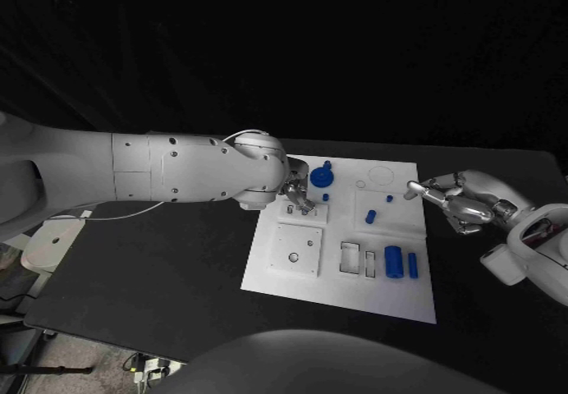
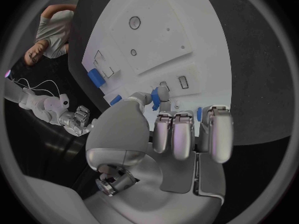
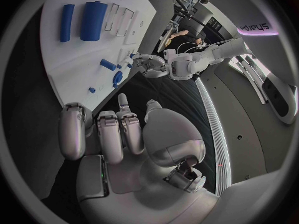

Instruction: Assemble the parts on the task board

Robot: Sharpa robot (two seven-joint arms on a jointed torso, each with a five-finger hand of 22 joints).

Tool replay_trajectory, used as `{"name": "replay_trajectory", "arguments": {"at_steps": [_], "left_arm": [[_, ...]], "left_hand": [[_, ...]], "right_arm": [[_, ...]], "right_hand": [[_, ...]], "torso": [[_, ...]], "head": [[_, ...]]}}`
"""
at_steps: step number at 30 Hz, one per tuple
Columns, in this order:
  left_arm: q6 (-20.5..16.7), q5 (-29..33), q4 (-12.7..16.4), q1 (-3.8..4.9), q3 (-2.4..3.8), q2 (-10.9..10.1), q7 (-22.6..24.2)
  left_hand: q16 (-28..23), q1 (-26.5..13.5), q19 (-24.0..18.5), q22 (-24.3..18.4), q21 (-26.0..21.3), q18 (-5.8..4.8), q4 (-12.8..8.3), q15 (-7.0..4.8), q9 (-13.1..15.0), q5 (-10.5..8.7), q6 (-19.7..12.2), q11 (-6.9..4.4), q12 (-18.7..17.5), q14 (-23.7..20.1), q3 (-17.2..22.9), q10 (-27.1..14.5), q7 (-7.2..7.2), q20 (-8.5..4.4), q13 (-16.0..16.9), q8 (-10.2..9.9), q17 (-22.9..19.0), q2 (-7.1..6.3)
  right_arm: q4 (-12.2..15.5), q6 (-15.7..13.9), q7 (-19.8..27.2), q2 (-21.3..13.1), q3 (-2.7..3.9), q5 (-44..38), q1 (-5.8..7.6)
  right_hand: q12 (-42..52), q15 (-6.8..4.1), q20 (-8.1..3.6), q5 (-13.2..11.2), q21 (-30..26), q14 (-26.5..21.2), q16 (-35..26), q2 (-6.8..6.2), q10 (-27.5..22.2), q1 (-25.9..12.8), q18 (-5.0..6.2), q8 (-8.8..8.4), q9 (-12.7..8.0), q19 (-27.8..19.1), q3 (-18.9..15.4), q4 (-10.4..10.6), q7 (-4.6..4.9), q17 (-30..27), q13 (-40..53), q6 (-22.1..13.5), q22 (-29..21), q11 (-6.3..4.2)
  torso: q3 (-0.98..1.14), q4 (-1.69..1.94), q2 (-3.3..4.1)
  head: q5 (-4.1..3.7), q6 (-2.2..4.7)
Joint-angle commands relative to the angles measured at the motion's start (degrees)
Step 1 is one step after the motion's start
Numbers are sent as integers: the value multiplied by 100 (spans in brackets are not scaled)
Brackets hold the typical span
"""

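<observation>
While the white rectangular task board (image 1: 302,271) lies in the middle of the black table (image 1: 154,279), several small blue parts rest on it. A round blue knob-shaped part (image 1: 322,176) stands near the board's far edge, a small blue peg (image 1: 370,217) lies near the board's middle, and two blue cylinders, a thick one (image 1: 393,262) and a thin one (image 1: 413,263), lie side by side close to the right edge.

The left hand (image 1: 296,197) is over the far left part of the board, just beside the knob-shaped part; its fingers are curled together, and I cannot tell whether they hold something.

The right hand (image 1: 455,203) is at the board's far right edge, its fingers curled in with nothing between them.
</observation>
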Motion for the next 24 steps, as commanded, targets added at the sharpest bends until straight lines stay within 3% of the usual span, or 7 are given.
{"name": "replay_trajectory", "arguments": {"at_steps": [1,24], "left_arm": [[41,-39,-4,-12,0,5,-42],[-9,-89,-21,-60,0,-15,-54]], "left_hand": [[14,47,380,1393,-12,2,7,-2,5,-41,-24,-6,-32,615,44,617,-14,-15,1506,19,1508,-17],[14,62,373,1390,-22,4,5,-1,9,-58,-32,-5,-32,615,76,617,-12,-14,1506,19,1508,5]], "right_arm": [[-3,109,-43,0,-1,-9,-4],[-20,150,-93,-8,-1,-10,-10]], "right_hand": [[22,-22,-10,-28,-29,598,20,6,596,-37,23,5,-8,-33,-21,-1,-7,1508,1508,-14,1076,-10],[22,-21,-10,-25,-31,598,20,7,596,-29,24,2,-11,-35,-22,-5,-5,1508,1508,-21,1076,-9]], "torso": [[1,3,-2],[-3,1,5]], "head": [[1,0],[14,0]]}}
